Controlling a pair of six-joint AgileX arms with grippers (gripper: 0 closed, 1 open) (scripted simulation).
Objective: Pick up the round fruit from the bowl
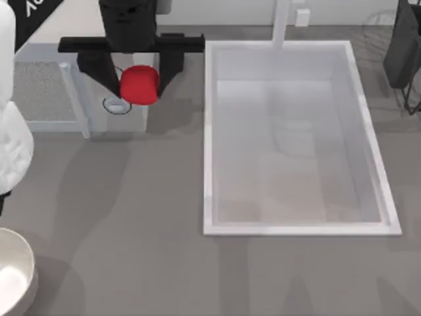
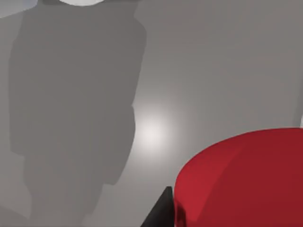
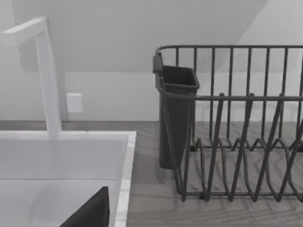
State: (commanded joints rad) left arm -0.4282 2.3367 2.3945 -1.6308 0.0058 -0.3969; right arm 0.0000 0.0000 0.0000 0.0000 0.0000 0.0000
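Note:
The round fruit (image 1: pixel 140 85), bright red and smooth, hangs between the two black fingers of my left gripper (image 1: pixel 137 83) at the far left of the counter, well away from the bowl. The gripper is shut on it. In the left wrist view the round fruit (image 2: pixel 246 182) looms close, with one dark fingertip (image 2: pixel 160 213) beside it and grey counter below. The bowl (image 1: pixel 20 260), white with a thick pale rim, sits at the near left corner, partly cut off by the edge. My right arm (image 1: pixel 402 46) stays parked at the far right.
A large white sink basin (image 1: pixel 209 164) takes up the middle and right of the counter, with a white faucet (image 3: pixel 47 80) behind it. A dark wire dish rack (image 3: pixel 236 123) with a cutlery cup (image 3: pixel 176 113) stands at the far right.

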